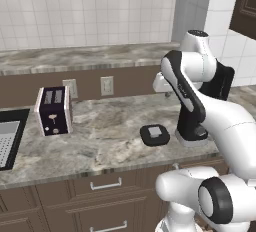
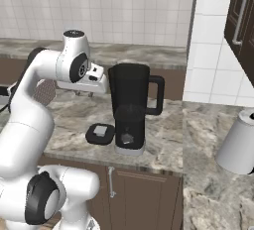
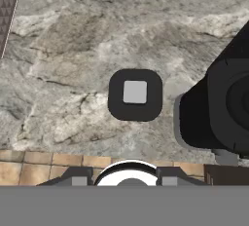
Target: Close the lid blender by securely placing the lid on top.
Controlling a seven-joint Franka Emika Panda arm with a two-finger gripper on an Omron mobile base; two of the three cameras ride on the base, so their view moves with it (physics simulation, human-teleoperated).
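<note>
The claw is hanging high above the counter and pointing straight down; in the hand view its two tips are rising at the bottom edge, spread apart with nothing between them. How wide they are standing is hard to judge, since only their ends are showing. In the base views the arm is bending up from the base, folding at the elbow, and reaching its white hand out level over the counter, just left of the blender's jug top.

The lid is lying flat on the counter almost directly below the claw, grey square up, untouched. It is sitting just beside the blender's foot, on its left in the right base view, with a narrow strip of stone between them. The jug's mouth is standing open.

In the left base view the arm is covering most of the blender, leaving only its lower body and foot, its handle and part of the jug showing. In the hand view the blender is being cut off at the right edge.

Bare stone is lying all around the lid on its other sides. The counter's front edge is running near it. A toaster is standing well away to the left, by a sink. A grey pot is sitting on the counter at the right.
</note>
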